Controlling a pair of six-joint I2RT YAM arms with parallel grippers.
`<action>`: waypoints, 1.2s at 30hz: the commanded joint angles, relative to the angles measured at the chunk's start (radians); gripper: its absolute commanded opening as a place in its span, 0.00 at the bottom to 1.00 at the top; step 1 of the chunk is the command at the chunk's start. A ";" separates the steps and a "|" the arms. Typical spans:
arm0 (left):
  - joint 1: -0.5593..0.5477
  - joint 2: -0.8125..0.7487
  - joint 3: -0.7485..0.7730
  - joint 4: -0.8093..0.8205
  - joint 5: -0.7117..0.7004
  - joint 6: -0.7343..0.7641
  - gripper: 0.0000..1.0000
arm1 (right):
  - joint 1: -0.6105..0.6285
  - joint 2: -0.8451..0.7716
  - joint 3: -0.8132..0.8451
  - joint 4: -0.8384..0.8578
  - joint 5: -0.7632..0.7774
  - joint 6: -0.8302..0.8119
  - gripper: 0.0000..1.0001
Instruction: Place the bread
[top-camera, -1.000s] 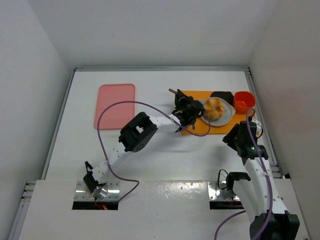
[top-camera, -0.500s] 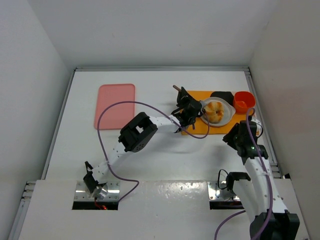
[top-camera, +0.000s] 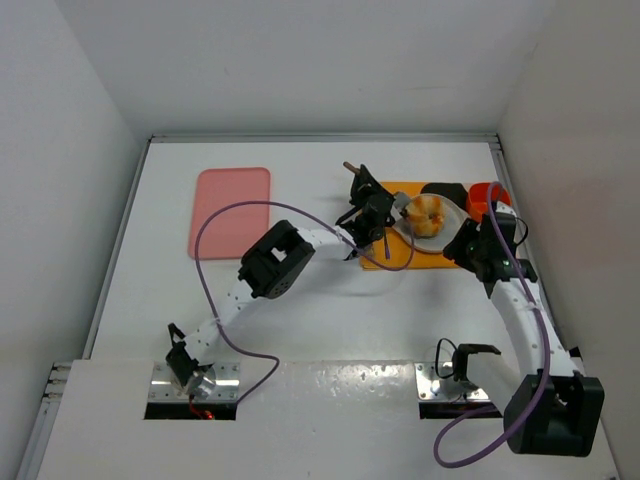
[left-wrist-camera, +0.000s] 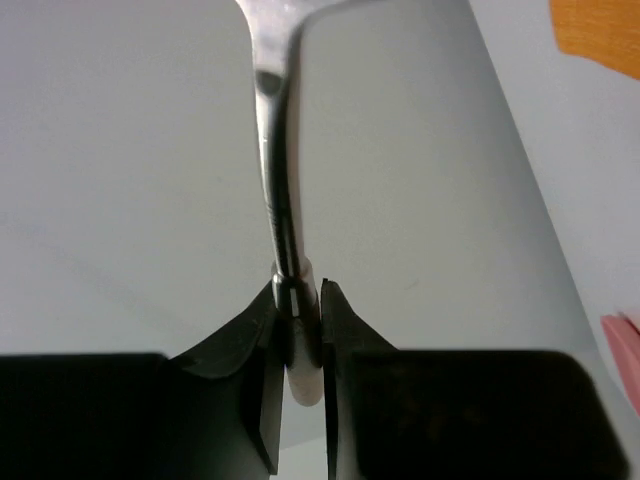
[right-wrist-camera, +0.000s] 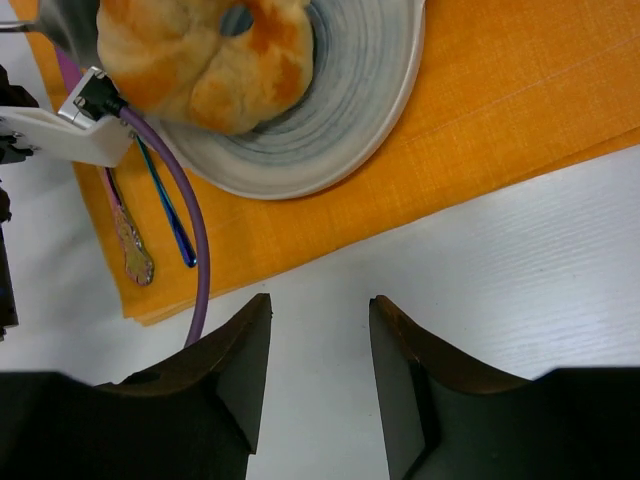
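Note:
The bread (top-camera: 428, 213) (right-wrist-camera: 200, 55), a golden bun, lies on a white plate (top-camera: 455, 225) (right-wrist-camera: 340, 130) on an orange mat (top-camera: 385, 255). My left gripper (top-camera: 365, 207) (left-wrist-camera: 298, 290) hovers at the plate's left side, shut on the stem of a metal utensil (left-wrist-camera: 272, 150). The utensil's grey blade (right-wrist-camera: 62, 25) sits against the bun's left edge; whether it is under the bun I cannot tell. My right gripper (top-camera: 468, 240) (right-wrist-camera: 320, 320) hangs open over bare table just below the mat's near edge, with nothing between its fingers.
A black bowl (top-camera: 443, 190) and a red cup (top-camera: 487, 195) stand behind the plate, the cup partly hidden by the right arm. Two pieces of cutlery (right-wrist-camera: 165, 215) lie on the mat. A pink board (top-camera: 230, 210) lies at the left. A purple cable (right-wrist-camera: 185, 230) crosses the mat.
The right arm has swung up and towards the back, to the plate's near right side. The left gripper and its utensil have shifted slightly towards the back.

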 joint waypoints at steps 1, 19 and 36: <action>0.006 -0.066 -0.044 0.017 0.028 0.041 0.00 | -0.009 0.008 0.036 0.040 -0.034 -0.012 0.45; 0.065 -0.025 0.039 0.086 0.040 0.191 0.00 | -0.014 0.003 0.036 0.045 -0.031 0.012 0.45; 0.170 -0.235 -0.017 0.065 0.011 0.187 0.00 | -0.014 0.006 0.036 0.056 -0.057 0.034 0.45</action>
